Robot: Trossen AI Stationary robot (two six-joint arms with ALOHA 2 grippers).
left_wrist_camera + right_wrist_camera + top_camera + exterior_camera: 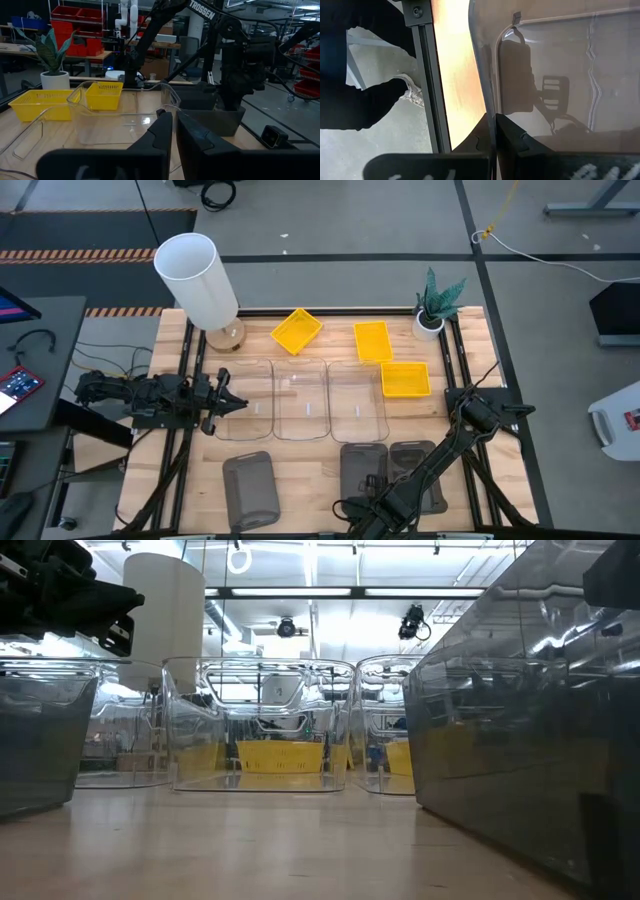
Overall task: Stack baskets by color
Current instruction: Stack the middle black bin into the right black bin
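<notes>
While the left gripper [232,402] hovers empty above the leftmost clear basket [250,398], fingers nearly together, the right gripper [372,502] sits at the table's front edge with its fingers closed on the wall of a grey basket [363,470]. Three clear baskets lie side by side in the middle row, three yellow baskets [372,341] are scattered behind them, and the grey ones sit along the front, one [249,485] well apart to the left. The likely trouble is the slick, thin plastic: a lifted basket could swing or slip from the right gripper's pinch, or it could drag against the grey basket just beside it and shove that one. The white cylinder [198,278] stands close behind the left arm and the potted plant [434,307] marks the far right corner, so high sweeps there risk a knock. Open wood remains at the front between the grey baskets, and along the left edge.
</notes>
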